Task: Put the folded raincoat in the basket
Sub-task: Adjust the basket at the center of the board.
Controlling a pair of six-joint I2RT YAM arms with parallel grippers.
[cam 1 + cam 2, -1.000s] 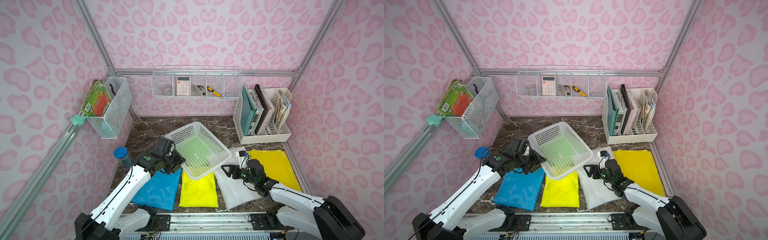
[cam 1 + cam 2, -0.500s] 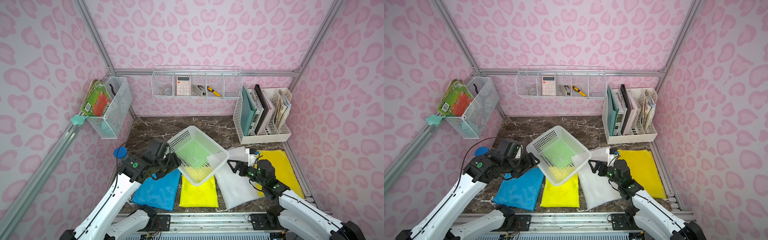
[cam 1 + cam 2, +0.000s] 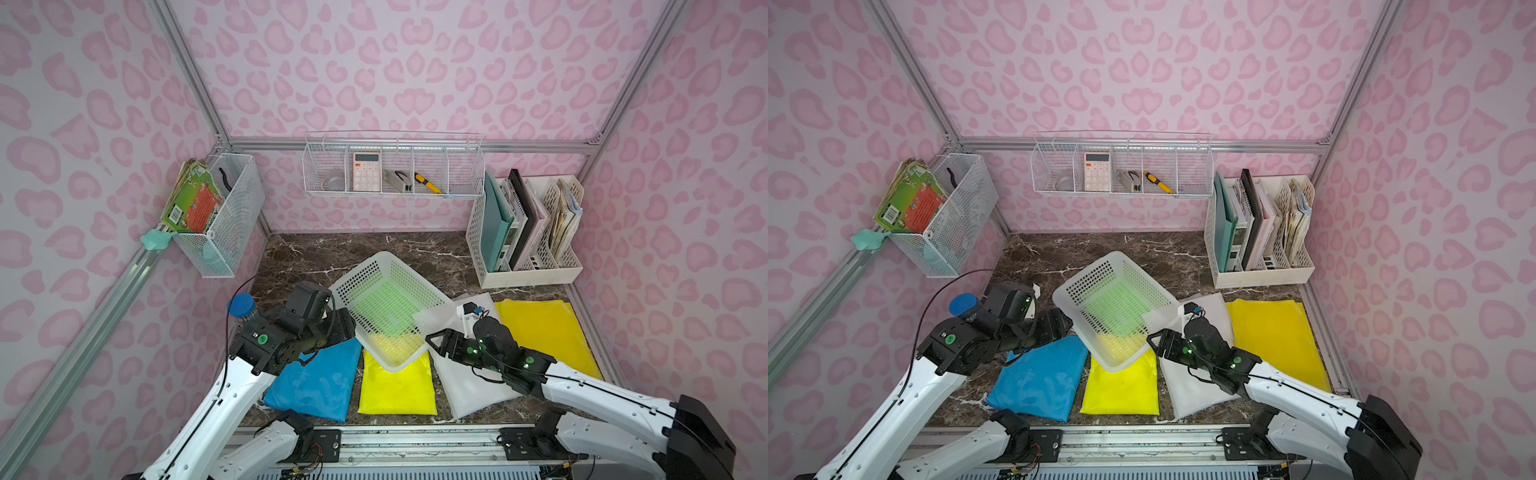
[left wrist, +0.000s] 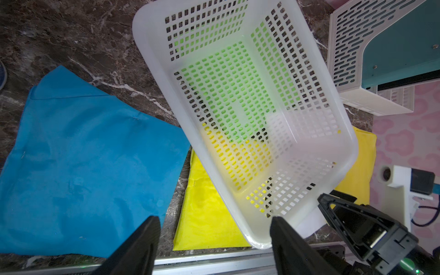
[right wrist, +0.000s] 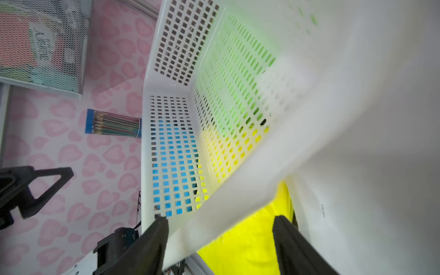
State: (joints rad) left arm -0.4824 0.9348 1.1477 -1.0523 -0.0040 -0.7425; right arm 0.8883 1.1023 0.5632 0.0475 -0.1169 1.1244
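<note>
The basket [image 3: 362, 275], pale white perforated plastic, sits askew and tilted mid-table, its near corner over a folded yellow raincoat [image 3: 397, 388]. Green shows through its bottom holes [image 4: 228, 83]. Other folded raincoats lie flat: blue [image 3: 316, 382], white [image 3: 469, 384] and a larger yellow one [image 3: 544, 332]. My left gripper [image 3: 345, 328] is open beside the basket's left rim; in the left wrist view [image 4: 214, 222] the basket's corner lies by one finger, not pinched. My right gripper [image 3: 434, 343] is open, and the blurred rim [image 5: 238, 197] passes between its fingers.
A white file holder [image 3: 528, 232] stands at the back right. Wire baskets hang on the back wall [image 3: 392, 174] and the left wall [image 3: 224, 220]. A blue-capped pencil tube [image 3: 241, 305] stands by my left arm. A metal rail [image 3: 415, 432] edges the table's front.
The basket has shifted slightly toward the front and turned. My right gripper has moved left to the basket's near rim. The left jaws have spread wider.
</note>
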